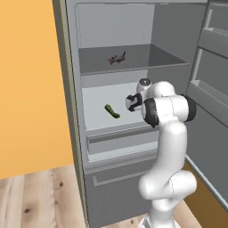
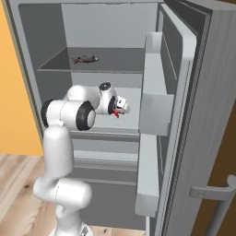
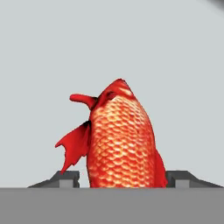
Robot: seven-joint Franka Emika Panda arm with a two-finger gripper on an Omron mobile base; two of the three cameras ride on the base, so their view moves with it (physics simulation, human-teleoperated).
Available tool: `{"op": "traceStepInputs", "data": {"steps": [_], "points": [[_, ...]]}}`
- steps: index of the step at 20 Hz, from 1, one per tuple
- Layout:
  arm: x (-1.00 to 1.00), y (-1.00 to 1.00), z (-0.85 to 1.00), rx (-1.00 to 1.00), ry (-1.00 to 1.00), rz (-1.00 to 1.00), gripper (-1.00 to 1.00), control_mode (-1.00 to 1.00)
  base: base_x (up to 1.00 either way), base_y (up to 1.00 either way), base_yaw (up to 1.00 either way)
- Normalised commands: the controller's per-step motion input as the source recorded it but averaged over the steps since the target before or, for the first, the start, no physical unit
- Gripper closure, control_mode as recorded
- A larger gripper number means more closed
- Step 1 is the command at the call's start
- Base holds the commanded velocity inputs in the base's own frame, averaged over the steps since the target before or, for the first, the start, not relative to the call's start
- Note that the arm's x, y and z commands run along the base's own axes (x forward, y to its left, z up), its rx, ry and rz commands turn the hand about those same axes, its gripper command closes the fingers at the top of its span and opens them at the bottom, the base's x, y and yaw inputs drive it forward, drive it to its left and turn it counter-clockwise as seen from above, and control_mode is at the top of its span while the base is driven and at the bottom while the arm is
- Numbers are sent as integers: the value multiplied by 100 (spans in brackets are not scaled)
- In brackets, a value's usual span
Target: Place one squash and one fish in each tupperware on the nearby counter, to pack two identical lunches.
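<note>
Between the fingertips (image 3: 65, 180) of the gripper (image 3: 124, 179), found the red-orange fish (image 3: 120, 144), nose toward 12 o'clock in the hand view, fin flared toward 9 o'clock. Set one tip at 9 o'clock of the body and one at 3 o'clock, astride the widest part. Could not tell whether pads pressed the scales or stood just beside them. Judged the straddle as chosen to take the fish across its width, for a centred grasp.

Reached into the open fridge (image 1: 71, 89) at middle-shelf (image 1: 95, 104) height. Noted pale, bare shelf surface above and to either side of the fish in the hand view.

Located the dark green squash (image 1: 112, 111) on the same shelf, at 9 o'clock of the wrist in the left base view, near but apart. Located the grey fish (image 1: 117, 58) on the upper shelf, toward 12 o'clock, well apart.

Judged the withdrawal path as bounded: upper shelf lip above, drawer front (image 1: 120, 144) below, door bins (image 2: 156, 97) at 3 o'clock in the right base view. Advised a straight pull back out, lifted only slightly.
</note>
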Motion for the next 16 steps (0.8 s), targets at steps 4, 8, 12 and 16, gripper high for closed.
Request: {"op": "traceStepInputs", "data": {"steps": [4, 8, 12, 16], "points": [[-59, 0, -73, 0, -3, 0, 100, -100, 0, 0, 0], [-100, 14, -53, 0, -26, 0, 100, -100, 0, 0, 0], [-100, 13, -11, 0, -19, 0, 100, -100, 0, 0, 0], [-96, 15, 60, 0, 0, 1, 100, -100, 0, 0, 0]]}}
